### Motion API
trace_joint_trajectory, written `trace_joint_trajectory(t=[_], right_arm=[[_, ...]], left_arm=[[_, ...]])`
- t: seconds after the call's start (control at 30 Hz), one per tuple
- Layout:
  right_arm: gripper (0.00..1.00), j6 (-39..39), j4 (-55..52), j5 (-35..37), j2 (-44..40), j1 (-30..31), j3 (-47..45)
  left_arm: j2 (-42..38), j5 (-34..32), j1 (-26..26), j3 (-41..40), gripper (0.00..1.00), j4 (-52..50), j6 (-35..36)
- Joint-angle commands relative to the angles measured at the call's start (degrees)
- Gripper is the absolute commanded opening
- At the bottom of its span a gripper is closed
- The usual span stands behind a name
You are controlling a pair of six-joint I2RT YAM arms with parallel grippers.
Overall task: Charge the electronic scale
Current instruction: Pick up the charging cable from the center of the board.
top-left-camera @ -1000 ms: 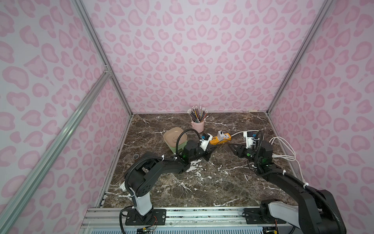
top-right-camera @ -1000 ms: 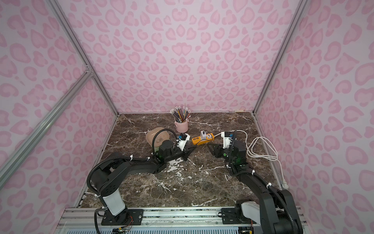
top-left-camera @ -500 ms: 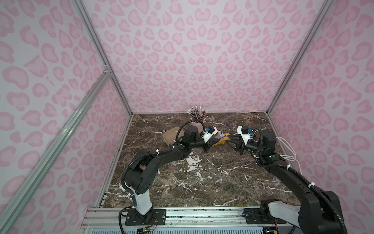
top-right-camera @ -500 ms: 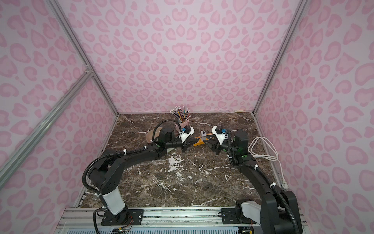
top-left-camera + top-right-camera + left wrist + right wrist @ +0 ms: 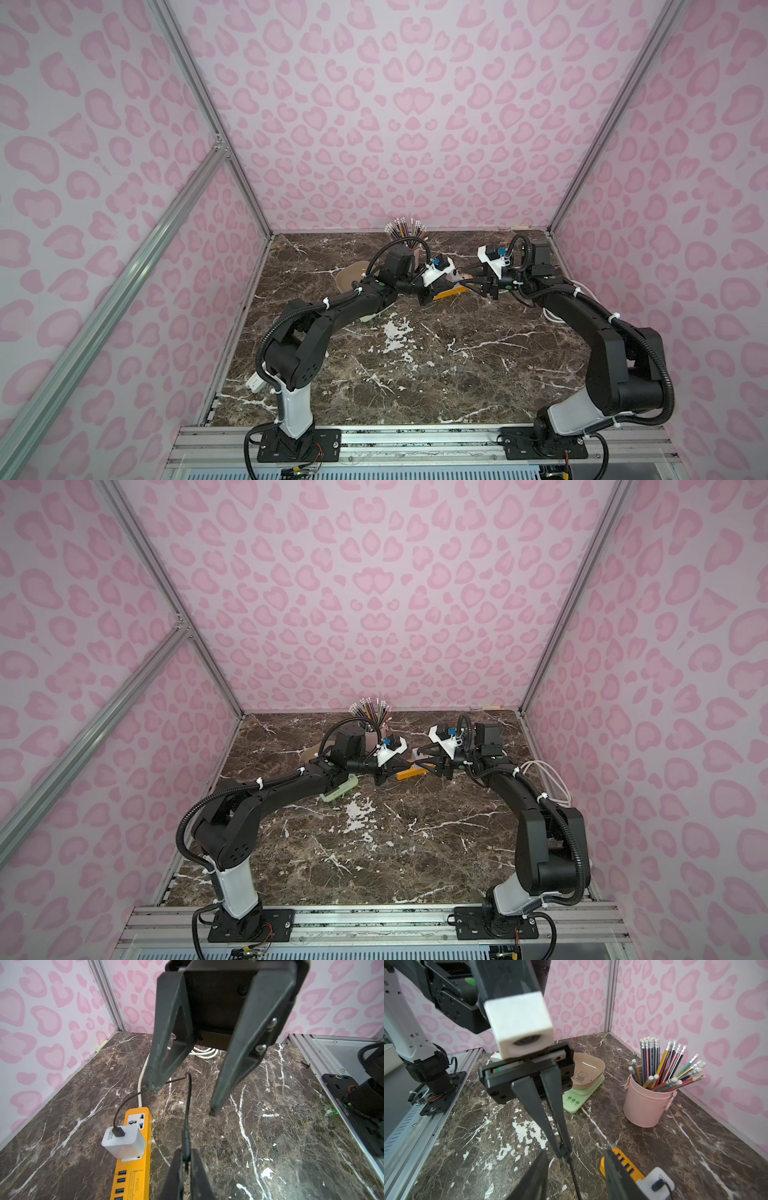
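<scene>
The electronic scale [image 5: 583, 1084] is a mint-green base under a beige tray with a panda picture, and it sits on the marble by my left arm. In both top views that arm covers most of the electronic scale [image 5: 353, 276] [image 5: 338, 791]. My left gripper [image 5: 186, 1153] [image 5: 563, 1153] is shut on the plug end of a thin black cable [image 5: 188, 1105]. The cable runs from the white cube charger [image 5: 124, 1141]. My right gripper [image 5: 575, 1153] [image 5: 184, 1098] faces the left gripper with its jaws open around the cable, gripping nothing. In the top views the two grippers [image 5: 451, 284] [image 5: 419, 763] meet tip to tip.
The orange power strip [image 5: 133, 1178] [image 5: 620, 1159] lies under the grippers with the charger [image 5: 654, 1182] plugged in. A pink cup of pencils [image 5: 648, 1103] [image 5: 405, 237] stands near the back wall. A coiled white cord [image 5: 203, 1052] [image 5: 548, 779] lies at the right wall.
Both wrists have risen from low over the table and moved toward the back. They now face each other above the power strip, and the left gripper still holds the cable end.
</scene>
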Motion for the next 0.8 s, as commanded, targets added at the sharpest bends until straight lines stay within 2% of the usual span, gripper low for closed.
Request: trace_joint_trajectory(t=[0.0,0.33,0.57,0.77], right_arm=[[0.47,-4.71,-0.85,-0.57,-0.14,0.36,-0.35],[0.39,-5.65,-1.07,2.7,1.53,1.57,0.16],[0.18,-6.05,-1.31,2.99,1.84,1.54,0.26],[0.13,-6.22,-1.51,2.79,1.9,1.49,0.35]], left_arm=[[0.33,1.3,-0.02,2.38,0.09,-1.27,1.53],[0.54,1.65,-0.03,4.06,0.09,-3.57,2.71],[0.99,1.67,-0.05,5.29,0.08,-4.17,2.87],[1.27,1.65,0.03,5.4,0.09,-4.32,2.96]])
